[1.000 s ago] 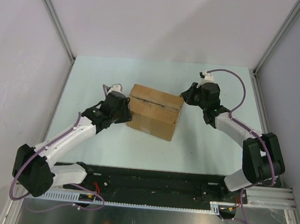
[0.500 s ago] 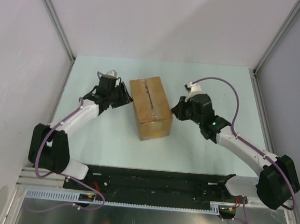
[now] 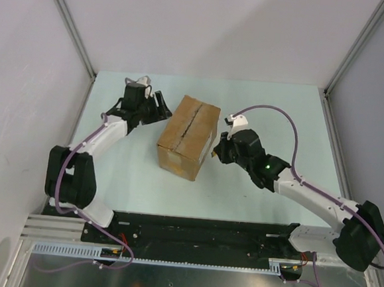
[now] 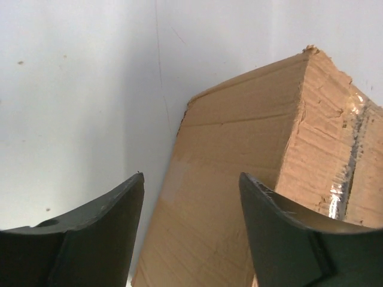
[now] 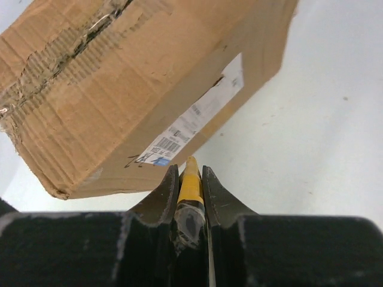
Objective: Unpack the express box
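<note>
The express box (image 3: 188, 136), a brown cardboard carton with a torn centre seam on top, lies turned at an angle mid-table. It also shows in the left wrist view (image 4: 251, 179) and in the right wrist view (image 5: 119, 78), where a white label (image 5: 194, 116) is on its side. My left gripper (image 3: 160, 108) is open and empty, close to the box's far left side. My right gripper (image 3: 216, 152) is shut on a yellow utility knife (image 5: 191, 185), whose tip points at the labelled side just short of it.
Grey enclosure walls with metal corner posts (image 3: 71, 24) surround the pale table (image 3: 274, 117). The black base rail (image 3: 191, 233) runs along the near edge.
The box has rotated, its near end swinging left. My left gripper moved farther back and up along the box's left side. My right gripper moved nearer and left, to the box's right side.
</note>
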Controlling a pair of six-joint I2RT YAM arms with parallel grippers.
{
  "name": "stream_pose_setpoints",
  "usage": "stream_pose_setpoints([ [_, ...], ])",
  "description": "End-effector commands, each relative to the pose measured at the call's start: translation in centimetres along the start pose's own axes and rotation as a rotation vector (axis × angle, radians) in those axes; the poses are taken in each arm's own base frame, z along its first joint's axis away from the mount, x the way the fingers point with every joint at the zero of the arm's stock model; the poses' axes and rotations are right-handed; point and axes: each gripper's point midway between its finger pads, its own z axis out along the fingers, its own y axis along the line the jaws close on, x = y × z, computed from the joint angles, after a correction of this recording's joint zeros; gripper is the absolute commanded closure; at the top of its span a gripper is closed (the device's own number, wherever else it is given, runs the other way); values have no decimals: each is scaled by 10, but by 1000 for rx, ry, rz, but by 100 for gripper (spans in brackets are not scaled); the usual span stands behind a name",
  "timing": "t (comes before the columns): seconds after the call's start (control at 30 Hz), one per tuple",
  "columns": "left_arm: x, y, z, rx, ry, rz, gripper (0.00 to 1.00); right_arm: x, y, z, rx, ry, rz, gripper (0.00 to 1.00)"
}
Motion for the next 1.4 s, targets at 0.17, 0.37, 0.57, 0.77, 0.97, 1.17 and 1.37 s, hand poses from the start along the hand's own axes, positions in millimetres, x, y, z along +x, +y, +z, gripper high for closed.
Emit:
stream_pose_setpoints([
  [0.17,-25,-28,-89,186,-152,115,7,-106,37,-84,-156,-330,-182,100],
  [0.37,20,-47,-104,362,-21,109,7,-116,109,-93,-444,-353,-316,100],
  [0.57,50,-41,-96,394,81,75,15,-104,158,-65,-544,-366,-488,100],
  [0.77,62,-38,-95,397,115,52,20,-93,177,-39,-554,-359,-579,100],
  [0.97,67,-34,-94,388,122,52,21,-95,185,-30,-523,-404,-655,100],
  [1.17,73,-29,-89,369,141,45,22,-95,184,-19,-490,-428,-713,100],
  [1.37,74,-25,-87,351,147,49,23,-84,183,-7,-482,-399,-751,100],
])
